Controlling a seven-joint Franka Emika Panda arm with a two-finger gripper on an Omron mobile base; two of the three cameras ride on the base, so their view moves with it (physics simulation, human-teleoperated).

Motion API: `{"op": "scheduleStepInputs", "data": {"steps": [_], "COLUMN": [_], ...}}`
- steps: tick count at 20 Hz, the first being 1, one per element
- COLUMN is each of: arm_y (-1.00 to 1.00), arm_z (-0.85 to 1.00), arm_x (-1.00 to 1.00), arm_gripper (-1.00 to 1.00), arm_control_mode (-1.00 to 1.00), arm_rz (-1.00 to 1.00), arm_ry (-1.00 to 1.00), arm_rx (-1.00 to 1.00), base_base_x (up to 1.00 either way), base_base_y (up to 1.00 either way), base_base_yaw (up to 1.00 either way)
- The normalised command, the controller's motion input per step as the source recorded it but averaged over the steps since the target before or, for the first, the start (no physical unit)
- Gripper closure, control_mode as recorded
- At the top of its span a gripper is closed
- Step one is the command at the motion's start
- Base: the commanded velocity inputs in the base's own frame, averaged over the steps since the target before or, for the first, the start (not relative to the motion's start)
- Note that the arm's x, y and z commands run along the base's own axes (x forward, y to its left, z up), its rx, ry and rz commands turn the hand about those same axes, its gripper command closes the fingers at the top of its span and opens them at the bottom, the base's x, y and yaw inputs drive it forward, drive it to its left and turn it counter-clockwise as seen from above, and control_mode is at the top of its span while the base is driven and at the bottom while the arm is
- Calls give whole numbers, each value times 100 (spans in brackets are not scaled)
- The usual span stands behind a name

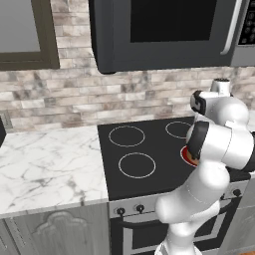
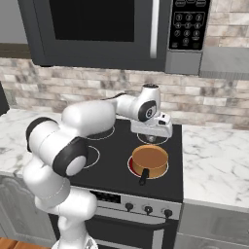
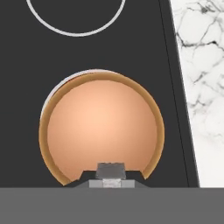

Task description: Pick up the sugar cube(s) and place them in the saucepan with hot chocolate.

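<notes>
Above the saucepan (image 2: pixel 150 160) on the stove (image 2: pixel 112 165), the hand (image 3: pixel 111 178) is pinching a sugar cube (image 3: pixel 111 170), positioning it for dropping in.

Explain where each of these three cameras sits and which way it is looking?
Left base view: behind the arm's left, facing the stove; white arm lower right.
Right base view: behind its right, facing the saucepan; end effector above it.
Hand view: on the hand, looking down into the saucepan.
Both base views share the stove and microwave.
</notes>
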Motion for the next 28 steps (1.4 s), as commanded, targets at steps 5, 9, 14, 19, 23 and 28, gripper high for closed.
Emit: {"op": "scheduleStepInputs", "data": {"steps": [5, 9, 14, 19, 23, 28], "arm_y": [1, 3, 0, 0, 0, -1], "arm_z": [-1, -13, -39, -42, -25, 0], "arm_x": [7, 30, 23, -6, 0, -8], "arm_gripper": [100, 100, 100, 100, 100, 100], "arm_control_mode": [-100, -100, -100, -100, -100, -100], "arm_rz": [0, 0, 0, 0, 0, 0], "arm_ry": [0, 0, -2, -10, -15, -16], "arm_rx": [0, 0, 0, 4, 2, 3], "base_base_x": [0, 0, 0, 0, 0, 0], "base_base_y": [0, 0, 0, 0, 0, 0], "base_base_yaw": [0, 0, 0, 0, 0, 0]}}
